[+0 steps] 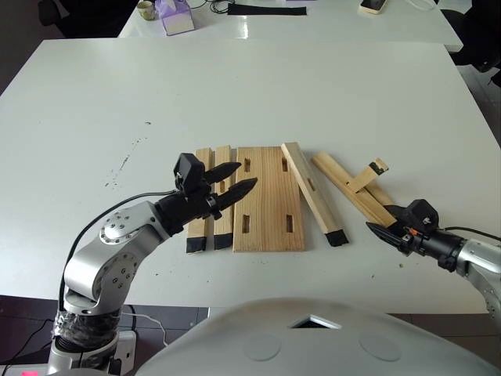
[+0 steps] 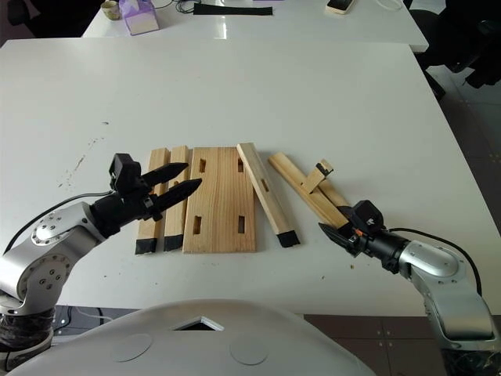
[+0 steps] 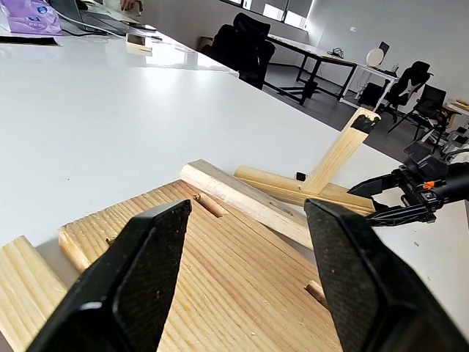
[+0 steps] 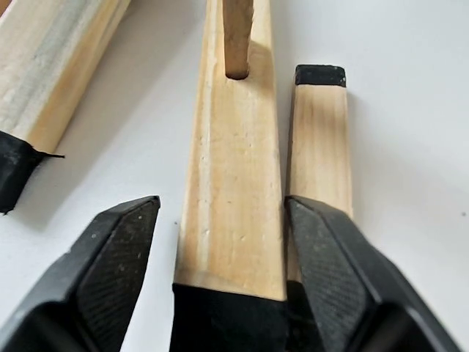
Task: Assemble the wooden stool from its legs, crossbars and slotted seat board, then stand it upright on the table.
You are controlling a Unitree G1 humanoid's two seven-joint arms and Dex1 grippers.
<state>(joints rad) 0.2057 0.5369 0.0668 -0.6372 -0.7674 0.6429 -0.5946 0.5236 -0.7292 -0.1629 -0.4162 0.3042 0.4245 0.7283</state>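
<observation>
The slotted seat board [image 1: 268, 200] lies flat on the table [image 1: 250, 94]. Over its left edge hovers the left gripper [image 1: 246, 175], fingers wide, holding nothing. Two legs [image 1: 211, 205] lie just left of the board, and another leg [image 1: 311, 192] leans on its right edge. Farther right, the right gripper [image 1: 374, 229] spreads its fingers around the pegged leg [image 4: 233, 183], seemingly not touching it.

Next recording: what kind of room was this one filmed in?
Most likely an open-plan office or meeting room. The seat board lies on a large white table, a second white table behind it carries a tissue box, and black office chairs stand in the room beyond.
</observation>
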